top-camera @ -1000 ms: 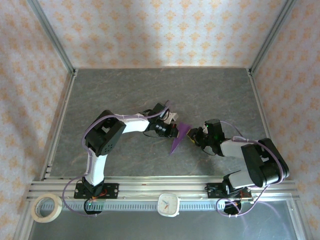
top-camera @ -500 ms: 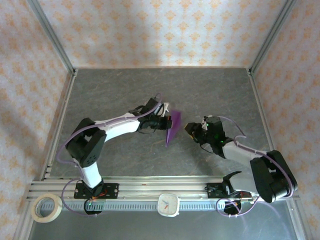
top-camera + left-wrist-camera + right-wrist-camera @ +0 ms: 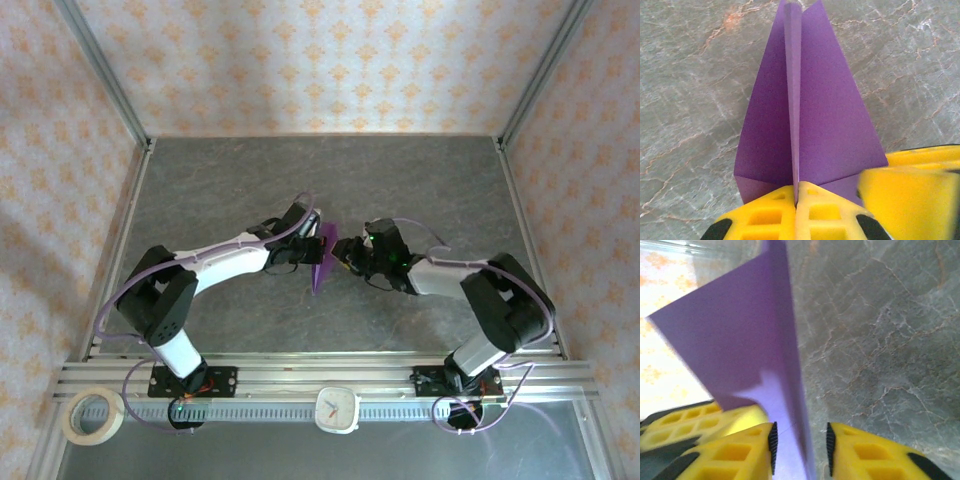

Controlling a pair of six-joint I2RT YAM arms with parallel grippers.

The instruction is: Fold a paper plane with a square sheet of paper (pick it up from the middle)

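The left claw [image 3: 795,192] was pressed together on the centre fold at the tail of the paper plane [image 3: 825,110]. The right claw [image 3: 800,440] was spread with a finger on either side of one wing, just beside the left claw. The right claw probably needed to close squarely on that wing, near the left's pinch and without twisting. The plane's long axis ran straight ahead of the left claw, tip pointing away.
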